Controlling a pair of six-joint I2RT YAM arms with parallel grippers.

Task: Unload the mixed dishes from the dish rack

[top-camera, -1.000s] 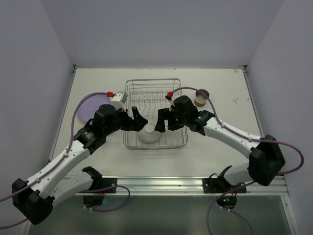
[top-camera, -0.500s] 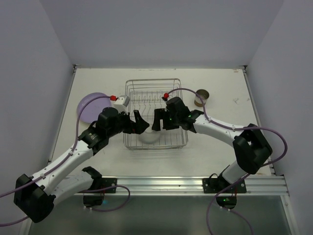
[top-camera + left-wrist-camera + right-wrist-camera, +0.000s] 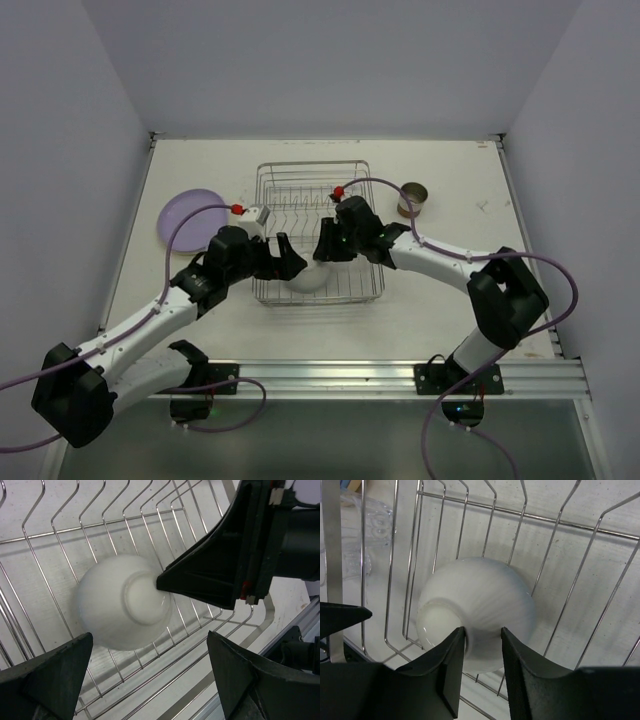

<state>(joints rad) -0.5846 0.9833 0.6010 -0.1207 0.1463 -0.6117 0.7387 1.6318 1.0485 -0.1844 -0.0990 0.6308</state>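
The white bowl [image 3: 308, 277] lies tipped, base up, in the near end of the silver wire dish rack [image 3: 312, 175]. My right gripper [image 3: 325, 250] reaches in from the right. In the right wrist view its jaws [image 3: 483, 630] stand narrow, still closing over the edge of the bowl's [image 3: 480, 595] foot ring, one finger at the ring and one on the wall. My left gripper [image 3: 290, 262] is wide open and empty just left of the bowl. In the left wrist view [image 3: 150, 640] the bowl [image 3: 115, 615] sits above the jaws and the right gripper's finger [image 3: 210, 575] touches its base.
A purple plate [image 3: 190, 218] lies on the table left of the rack. A brown cup [image 3: 412, 198] stands to the right of it. A clear glass [image 3: 367, 525] shows beyond the rack wires [image 3: 545, 518]. A metal rail [image 3: 330, 375] runs along the near edge.
My right gripper moved left onto the bowl and narrowed its jaws around the foot. My left gripper slid nearer and lower beside the bowl, still open.
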